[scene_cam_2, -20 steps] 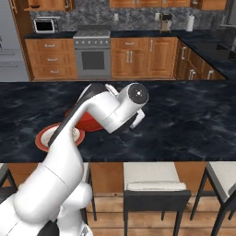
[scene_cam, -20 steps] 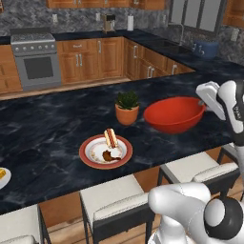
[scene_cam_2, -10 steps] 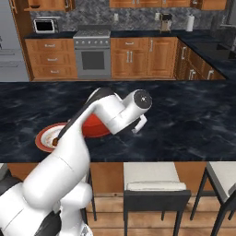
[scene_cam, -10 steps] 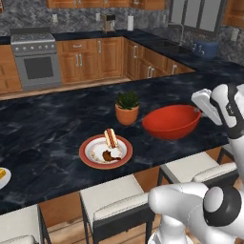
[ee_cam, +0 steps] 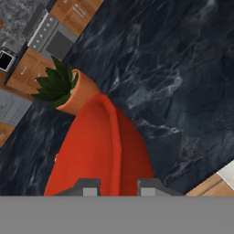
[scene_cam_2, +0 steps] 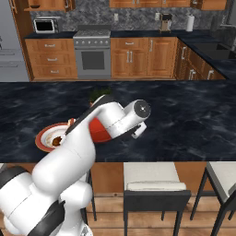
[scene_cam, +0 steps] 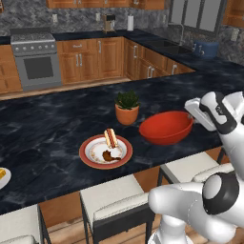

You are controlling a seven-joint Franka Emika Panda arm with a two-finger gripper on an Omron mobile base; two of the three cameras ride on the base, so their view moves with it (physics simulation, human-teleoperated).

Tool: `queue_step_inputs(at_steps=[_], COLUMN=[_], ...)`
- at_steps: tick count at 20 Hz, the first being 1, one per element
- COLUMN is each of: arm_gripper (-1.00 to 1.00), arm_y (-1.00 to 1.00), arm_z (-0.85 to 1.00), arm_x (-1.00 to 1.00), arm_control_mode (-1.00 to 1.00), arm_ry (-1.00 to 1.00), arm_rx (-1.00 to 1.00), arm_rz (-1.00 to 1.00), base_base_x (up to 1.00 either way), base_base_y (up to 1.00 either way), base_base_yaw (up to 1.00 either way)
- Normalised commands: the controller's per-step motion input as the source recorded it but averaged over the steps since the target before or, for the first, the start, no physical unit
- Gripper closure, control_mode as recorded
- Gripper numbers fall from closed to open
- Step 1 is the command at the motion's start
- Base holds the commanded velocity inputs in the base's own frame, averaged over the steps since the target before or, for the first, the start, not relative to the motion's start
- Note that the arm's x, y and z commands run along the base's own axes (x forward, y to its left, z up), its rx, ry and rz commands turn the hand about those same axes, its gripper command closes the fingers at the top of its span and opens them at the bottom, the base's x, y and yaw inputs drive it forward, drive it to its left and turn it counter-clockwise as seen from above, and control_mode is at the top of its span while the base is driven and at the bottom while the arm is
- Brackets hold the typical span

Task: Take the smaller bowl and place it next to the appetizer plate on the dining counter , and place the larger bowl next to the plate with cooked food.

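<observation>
STEP: placing larger bowl | GRIPPER: narrow, pinching bowl rim so it hangs tilted | POSITION: on dining counter, 3 o'clock of plate with cooked food.

We find no legible text, labels, brand marks, numbers or signs in any view.
</observation>
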Motion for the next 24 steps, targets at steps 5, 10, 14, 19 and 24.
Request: queue_step_inputs(at_steps=[5, 10, 14, 19, 24], arm_gripper=[1.00, 1.00, 1.00, 1.00, 1.00], arm_y=[0.00, 0.00, 0.00, 0.00, 0.00], arm_z=[-0.42, -0.41, -0.39, -0.40, -0.39], arm_x=[0.28, 0.31, 0.32, 0.35, 0.34], arm_control_mode=[-1.00, -1.00, -1.00, -1.00, -1.00], arm_ry=[0.00, 0.00, 0.00, 0.00, 0.00], arm_rx=[0.00, 0.00, 0.00, 0.00, 0.00], arm_rz=[0.00, 0.00, 0.00, 0.00, 0.00], base_base_x=[0.00, 0.00, 0.00, 0.00, 0.00], base_base_y=[0.00, 0.00, 0.00, 0.00, 0.00], base_base_yaw=[0.00, 0.00, 0.00, 0.00, 0.00])
